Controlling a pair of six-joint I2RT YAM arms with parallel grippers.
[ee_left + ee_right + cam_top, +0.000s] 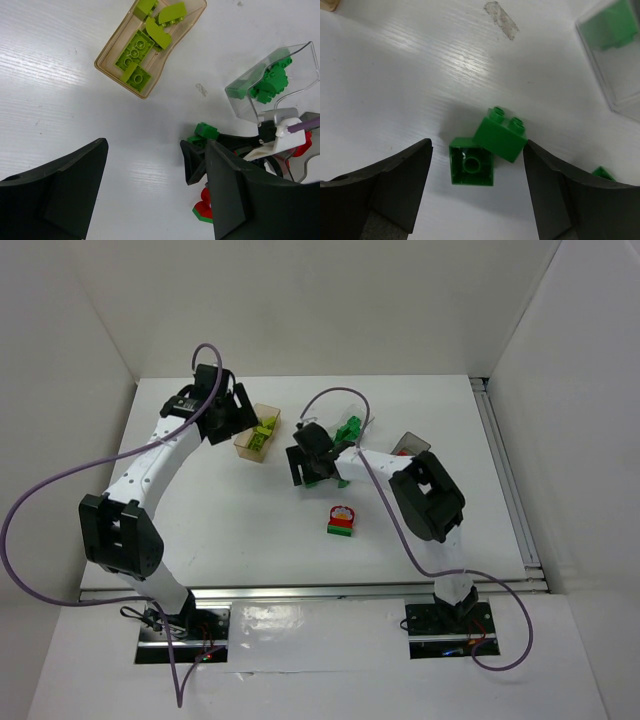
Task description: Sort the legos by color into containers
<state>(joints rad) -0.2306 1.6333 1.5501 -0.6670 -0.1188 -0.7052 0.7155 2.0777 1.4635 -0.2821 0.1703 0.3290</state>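
My right gripper [477, 186] is open low over the table, with two dark green legos [471, 162] lying loose between its fingers, one with its hollow side towards the camera and the other [501, 135] leaning against it. From above, this gripper [315, 475] is just left of the clear container [351, 430], which holds dark green legos. My left gripper [155, 197] is open and empty above bare table, near the amber container [109, 56] of lime legos [134, 50]. A red and green lego stack [341, 520] stands on the table. The smoky grey container [412, 444] is at right.
The clear container [240, 95] shows tilted in the left wrist view, close to the right arm's wrist. A piece of tape [501, 16] is stuck on the table. White walls stand round the table, and a metal rail [508, 480] runs along its right edge.
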